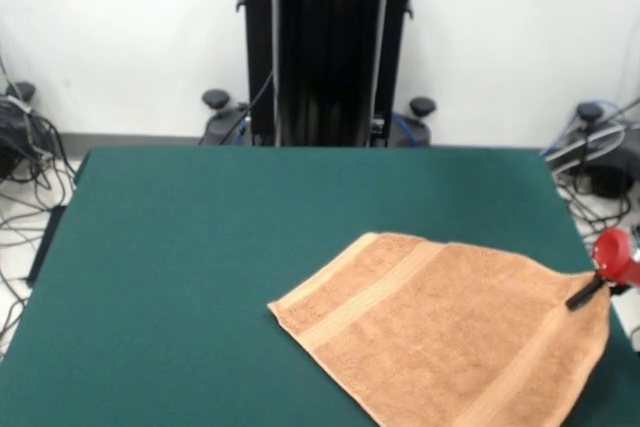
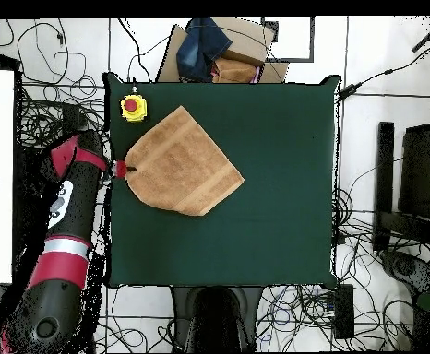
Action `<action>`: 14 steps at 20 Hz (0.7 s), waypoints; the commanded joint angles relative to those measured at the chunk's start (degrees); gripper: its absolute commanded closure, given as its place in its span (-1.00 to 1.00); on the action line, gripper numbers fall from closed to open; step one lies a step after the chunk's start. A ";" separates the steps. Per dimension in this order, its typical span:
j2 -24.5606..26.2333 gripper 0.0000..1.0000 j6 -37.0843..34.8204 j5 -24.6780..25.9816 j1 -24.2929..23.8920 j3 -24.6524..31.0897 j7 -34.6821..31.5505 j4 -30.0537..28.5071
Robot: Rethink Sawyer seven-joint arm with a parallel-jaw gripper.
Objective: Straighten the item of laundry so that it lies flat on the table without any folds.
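The orange-tan towel (image 1: 450, 332) lies spread on the green table (image 1: 200, 247), skewed, near one side edge. The gripper (image 1: 585, 292) pinches its corner there.

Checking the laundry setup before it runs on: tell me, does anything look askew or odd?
The towel lies skewed to the table edges. Its corner at the tool is pulled into a point by the table's side. No folds are visible.

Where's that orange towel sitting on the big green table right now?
In the overhead view the towel lies spread near the table's upper left corner, beside a yellow box with a red button; the gripper meets its left edge.
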State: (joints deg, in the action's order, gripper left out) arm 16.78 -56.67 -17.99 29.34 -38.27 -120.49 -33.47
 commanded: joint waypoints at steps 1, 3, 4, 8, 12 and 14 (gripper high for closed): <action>-8.84 1.00 6.20 4.75 -0.95 7.13 -2.18 -19.71; -12.56 1.00 6.74 6.01 -1.09 8.43 1.19 -25.57; -13.68 1.00 7.57 6.94 -1.22 8.48 1.83 -27.37; -15.91 1.00 12.48 10.23 -3.07 9.80 4.27 -32.05; -15.22 1.00 15.61 12.40 -4.73 11.33 3.53 -31.02; -15.55 1.00 14.55 12.53 -4.63 11.83 2.61 -30.34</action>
State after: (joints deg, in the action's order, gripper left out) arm 2.89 -45.44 -8.67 26.77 -35.53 -120.49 -55.99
